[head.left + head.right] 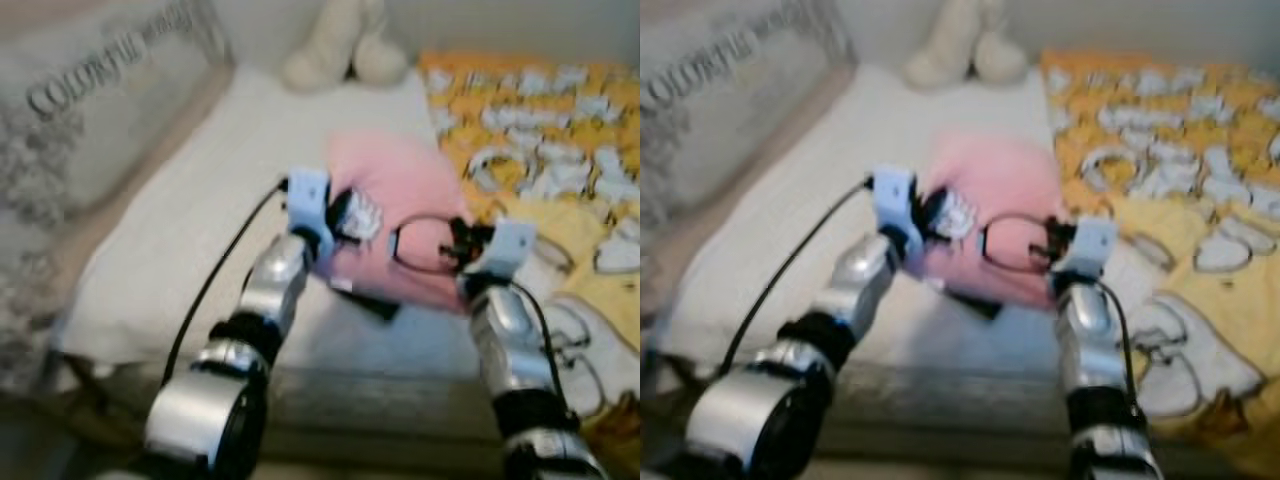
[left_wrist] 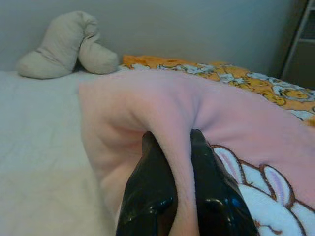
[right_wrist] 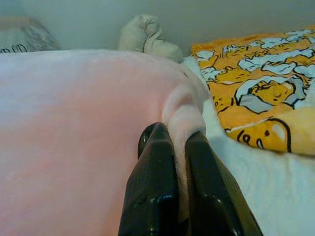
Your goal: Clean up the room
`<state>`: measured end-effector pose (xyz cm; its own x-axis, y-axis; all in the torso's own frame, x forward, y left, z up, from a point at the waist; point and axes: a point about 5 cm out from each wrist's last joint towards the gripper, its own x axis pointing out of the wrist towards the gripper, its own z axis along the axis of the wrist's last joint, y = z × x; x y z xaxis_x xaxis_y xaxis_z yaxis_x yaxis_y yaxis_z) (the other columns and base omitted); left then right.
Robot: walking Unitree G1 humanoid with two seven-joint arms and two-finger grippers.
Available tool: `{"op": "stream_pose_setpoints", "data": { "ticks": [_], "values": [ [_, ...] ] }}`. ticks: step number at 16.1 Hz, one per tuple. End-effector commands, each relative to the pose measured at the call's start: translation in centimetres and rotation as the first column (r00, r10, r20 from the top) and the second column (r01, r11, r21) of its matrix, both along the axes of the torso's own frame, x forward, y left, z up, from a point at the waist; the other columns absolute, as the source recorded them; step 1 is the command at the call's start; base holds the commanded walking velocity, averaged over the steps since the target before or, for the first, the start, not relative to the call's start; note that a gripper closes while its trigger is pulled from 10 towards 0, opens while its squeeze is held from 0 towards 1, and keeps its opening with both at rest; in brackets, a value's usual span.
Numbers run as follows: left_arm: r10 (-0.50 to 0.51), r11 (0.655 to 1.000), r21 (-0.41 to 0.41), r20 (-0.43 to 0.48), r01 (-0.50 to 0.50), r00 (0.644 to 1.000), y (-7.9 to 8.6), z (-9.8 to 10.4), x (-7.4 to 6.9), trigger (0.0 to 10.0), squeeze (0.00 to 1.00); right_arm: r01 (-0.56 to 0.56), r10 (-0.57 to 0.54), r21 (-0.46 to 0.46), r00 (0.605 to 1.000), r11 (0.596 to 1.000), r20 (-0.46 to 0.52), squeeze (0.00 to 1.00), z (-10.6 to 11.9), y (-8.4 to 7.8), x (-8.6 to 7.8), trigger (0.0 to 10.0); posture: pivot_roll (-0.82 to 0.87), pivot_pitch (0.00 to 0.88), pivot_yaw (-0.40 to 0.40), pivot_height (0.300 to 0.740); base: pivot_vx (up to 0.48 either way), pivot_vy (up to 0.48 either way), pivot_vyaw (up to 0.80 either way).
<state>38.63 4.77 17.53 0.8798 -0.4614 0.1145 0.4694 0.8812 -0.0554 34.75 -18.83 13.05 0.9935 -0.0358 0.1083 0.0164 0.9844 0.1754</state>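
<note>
Left eye view: both silver arms reach over a bed [image 1: 180, 260] covered in a white sheet, the left gripper [image 1: 335, 215] and the right gripper [image 1: 455, 245] each at an opposite edge of a pink cushion held between them on the mattress. An orange-yellow cartoon-print blanket [image 1: 540, 130] lies on the robot's right, a cream plush toy [image 1: 345, 45] sits by the far wall, and a grey lettered pillow [image 1: 95, 110] lies at the left.

Right eye view: the same scene, blurred; the cushion's white print faces the left arm.

Left wrist view: the jaws are clamped on a fold of the pink cushion, fabric pinched between the black fingers [image 2: 152, 191]. A white rabbit print [image 2: 266, 191] shows just beside them, the plush toy beyond against a grey wall [image 2: 197, 29].

Right wrist view: the jaws are pressed together on the pink cushion's rolled edge, the fingers [image 3: 152, 187] nearly touching. The white sheet and the cartoon-print blanket lie alongside.
</note>
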Motion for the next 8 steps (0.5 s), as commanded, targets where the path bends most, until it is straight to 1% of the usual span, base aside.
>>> {"op": "stream_pose_setpoints", "data": {
  "ticks": [1, 4, 5, 8],
  "values": [
    [0.058, 0.998, -0.009, 0.053, -0.058, 0.997, 1.45, 1.20, 0.53, 10.0, 0.00, -0.005, 0.004, 0.006, 1.000, 1.000, 0.023, 0.00, 0.63, 0.34, 0.28, 10.0, 0.08, 0.000, 0.043, 0.740, 0.000, 0.480, 0.00],
    [0.056, 0.998, 0.002, 0.046, -0.057, 0.997, 1.30, 1.00, 0.48, 10.0, 0.00, -0.006, 0.006, 0.003, 1.000, 1.000, 0.017, 0.00, 0.45, 0.35, 0.17, 10.0, 0.07, 0.000, 0.041, 0.740, 0.000, 0.480, 0.00],
    [0.055, 0.998, 0.027, 0.032, -0.055, 0.998, 1.32, 0.69, 0.50, 10.0, 0.00, -0.007, 0.007, 0.001, 1.000, 1.000, 0.014, 0.00, 0.35, 0.37, 0.08, 10.0, 0.07, 0.000, 0.040, 0.740, 0.000, 0.480, 0.00],
    [0.065, 0.998, 0.026, 0.007, -0.065, 0.998, 1.65, 0.56, 0.67, 10.0, 0.00, -0.016, 0.016, -0.006, 1.000, 1.000, 0.004, 0.00, 0.02, 0.49, -0.10, 10.0, 0.07, 0.000, 0.038, 0.740, 0.000, 0.480, 0.00]
  ]
}}
